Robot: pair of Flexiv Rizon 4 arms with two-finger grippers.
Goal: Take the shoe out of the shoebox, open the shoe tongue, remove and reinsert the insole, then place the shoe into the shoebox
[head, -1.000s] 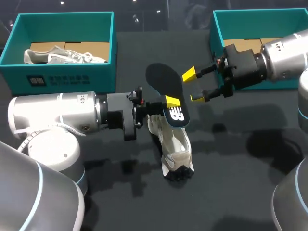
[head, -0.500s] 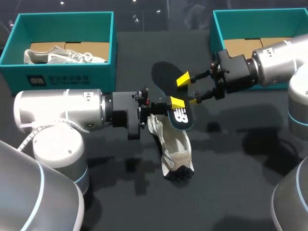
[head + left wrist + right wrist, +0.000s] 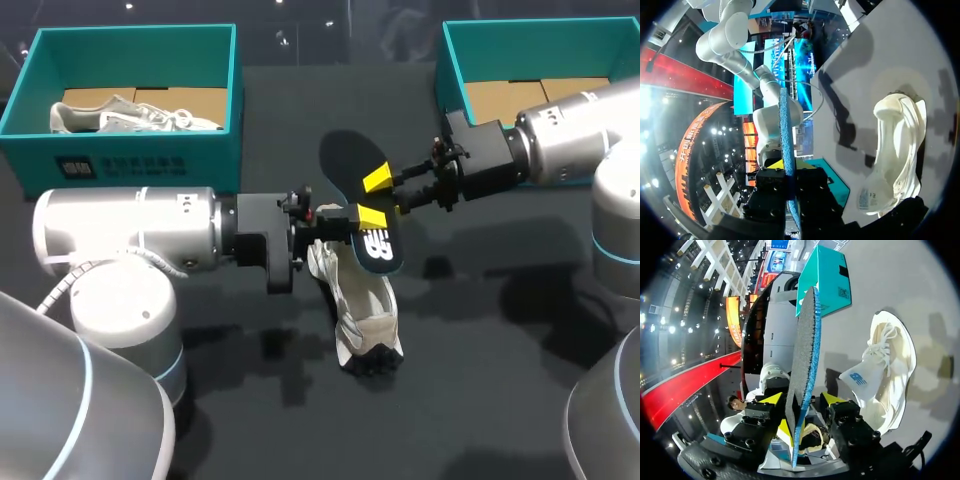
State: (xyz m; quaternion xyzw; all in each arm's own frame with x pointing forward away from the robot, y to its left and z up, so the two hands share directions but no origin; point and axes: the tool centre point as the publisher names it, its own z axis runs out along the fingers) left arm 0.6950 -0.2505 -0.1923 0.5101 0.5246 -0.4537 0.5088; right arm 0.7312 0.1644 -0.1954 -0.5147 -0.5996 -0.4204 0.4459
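A dark insole (image 3: pixel 347 163) with a white logo is held up in the air above the table's middle, with my left gripper (image 3: pixel 356 215) shut on its lower part. In the left wrist view the insole (image 3: pixel 784 130) rises edge-on from between that gripper's (image 3: pixel 788 172) fingers. My right gripper (image 3: pixel 385 196) comes in from the right and straddles the same insole (image 3: pixel 802 350). The right wrist view shows its yellow tips on either side of the insole with small gaps, so this gripper (image 3: pixel 801 400) is open. The white shoe (image 3: pixel 362 300) lies on the table under the insole.
A teal shoebox (image 3: pixel 130 160) at the back left holds another pale shoe (image 3: pixel 130 115). A second teal shoebox (image 3: pixel 455 70) at the back right shows only its cardboard floor, and my right arm passes in front of it.
My right gripper moved left up to the insole, and its fingers narrowed around it. My left arm carried the insole slightly right. The shoe stayed put.
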